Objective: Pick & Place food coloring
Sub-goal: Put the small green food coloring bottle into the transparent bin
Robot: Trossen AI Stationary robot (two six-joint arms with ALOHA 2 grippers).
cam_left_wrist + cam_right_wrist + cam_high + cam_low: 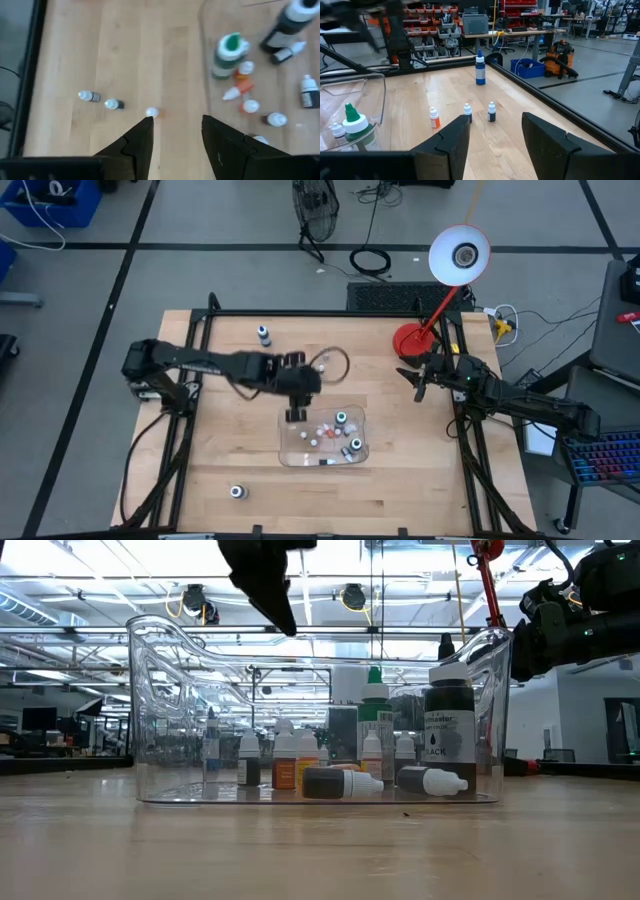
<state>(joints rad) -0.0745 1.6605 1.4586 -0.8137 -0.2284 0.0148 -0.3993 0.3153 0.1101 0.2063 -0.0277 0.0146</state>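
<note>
Left gripper [297, 414] hangs over the table at the clear tray's [290, 448] edge, jaws spread, nothing held; three tiny bottles [111, 104] stand on the wood just beyond its fingertips. Most food coloring [340, 436] sits in the tray, some upright, some toppled. Right gripper [414, 381] waits near the red lamp base [409, 339], jaws apart, empty.

A pale wooden desk [230, 450] stands on a grey concrete floor [200, 270] crossed by dark lines. A red lamp [445, 280] with a white shade rises at one corner; a floor fan [315, 205] stands beyond. Red shelving [520, 10] and an orange shop vacuum [559, 59] fill the workshop behind.
</note>
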